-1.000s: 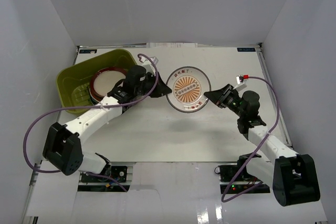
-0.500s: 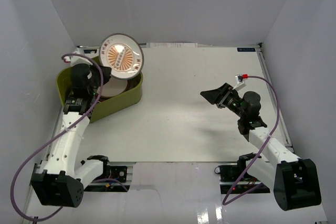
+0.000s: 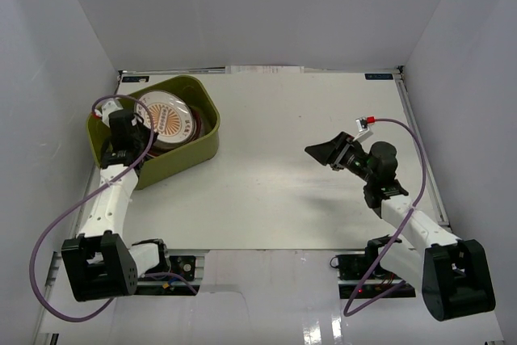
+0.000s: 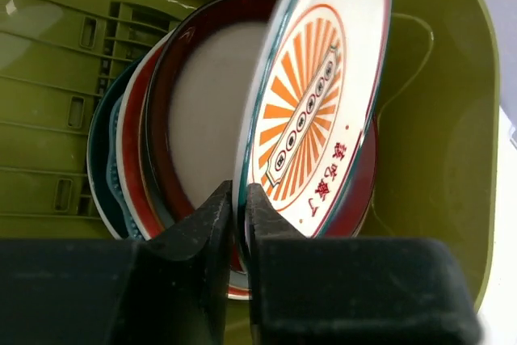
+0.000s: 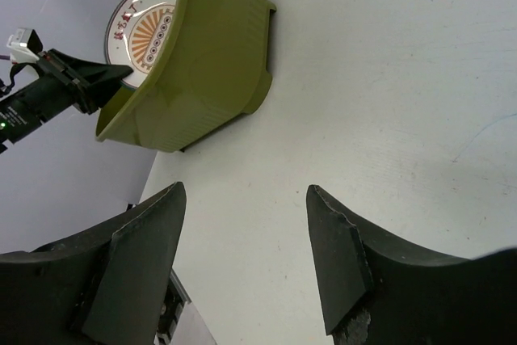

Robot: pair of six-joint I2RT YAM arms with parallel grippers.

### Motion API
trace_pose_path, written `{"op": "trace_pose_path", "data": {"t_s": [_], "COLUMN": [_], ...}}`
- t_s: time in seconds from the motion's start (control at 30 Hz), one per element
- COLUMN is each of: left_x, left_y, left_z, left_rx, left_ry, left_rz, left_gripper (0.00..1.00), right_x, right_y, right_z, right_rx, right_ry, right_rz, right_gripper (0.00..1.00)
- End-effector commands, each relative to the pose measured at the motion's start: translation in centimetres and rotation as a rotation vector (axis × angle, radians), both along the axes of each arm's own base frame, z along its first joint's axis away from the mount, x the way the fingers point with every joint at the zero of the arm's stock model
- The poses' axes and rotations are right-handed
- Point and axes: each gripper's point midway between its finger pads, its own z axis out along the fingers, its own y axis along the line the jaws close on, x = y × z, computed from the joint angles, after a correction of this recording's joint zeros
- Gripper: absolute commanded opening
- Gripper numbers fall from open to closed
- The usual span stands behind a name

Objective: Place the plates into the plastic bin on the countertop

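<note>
Your left gripper (image 4: 239,204) pinches the orange plate (image 4: 311,111) by the rim, tilted over the stack (image 4: 202,111) inside the bin (image 4: 440,119), far-left corner of the table (image 3: 307,191), ready to lay flat. Your right gripper (image 5: 242,252) stands wide, empty.

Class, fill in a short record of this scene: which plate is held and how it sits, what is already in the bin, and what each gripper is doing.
held plate: orange sunburst plate, tilted on edge inside the plastic bin
already in bin: stacked plates, red-rimmed cream plate uppermost
left gripper: jaws pinching the sunburst plate's rim
right gripper: jaws open, empty, over the countertop, apart from the bin
</note>
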Motion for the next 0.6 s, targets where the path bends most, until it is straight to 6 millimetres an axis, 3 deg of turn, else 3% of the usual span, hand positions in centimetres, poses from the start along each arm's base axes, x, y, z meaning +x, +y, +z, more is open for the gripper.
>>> {"op": "trace_pose_path", "data": {"t_s": [0.0, 0.1, 0.13, 0.23, 0.3, 0.33, 0.4, 0.47, 0.5, 0.57], "left_x": [0.3, -0.2, -0.4, -1.3, -1.8, -2.0, -2.2, -2.6, -2.7, -3.5], "left_y": [1.2, 1.3, 1.3, 1.3, 1.4, 1.4, 1.0, -0.1, -0.9, -4.7], "left_z": [2.0, 3.4, 4.0, 6.2, 7.5, 8.1, 9.0, 10.5, 11.5, 13.5], "left_rx": [0.080, 0.101, 0.105, 0.120, 0.130, 0.139, 0.136, 0.125, 0.108, 0.026], "left_ry": [-0.019, -0.051, -0.067, -0.137, -0.170, -0.181, -0.207, -0.254, -0.285, -0.370], "left_rz": [0.016, 0.015, 0.016, 0.021, 0.027, 0.024, 0.001, -0.053, -0.091, -0.272], "left_gripper": [0.24, 0.61, 0.79, 0.80, 0.83, 0.98, 0.98, 0.98, 0.98, 0.98], "right_x": [-0.6, -0.6, -0.6, -0.5, -0.5, -0.4, -0.4, -0.2, -0.1, 0.3], "right_y": [0.2, 0.0, 0.0, -0.1, -0.1, -0.2, -0.3, -0.5, -0.7, -1.2], "right_z": [-0.2, -0.1, -0.2, 0.1, 0.1, 0.3, 0.5, 1.0, 1.1, 2.6], "right_rx": [-0.021, -0.037, -0.041, -0.047, -0.052, -0.057, -0.065, -0.091, -0.103, -0.132], "right_ry": [-0.023, -0.030, -0.026, -0.038, -0.034, -0.036, -0.041, -0.051, -0.054, -0.103], "right_rz": [0.022, 0.007, 0.003, -0.005, -0.008, -0.015, -0.024, -0.035, -0.043, -0.071], "right_gripper": [0.68, 0.69, 0.69, 0.75, 0.84, 0.88, 0.99, 0.90, 0.90, 0.90]}}
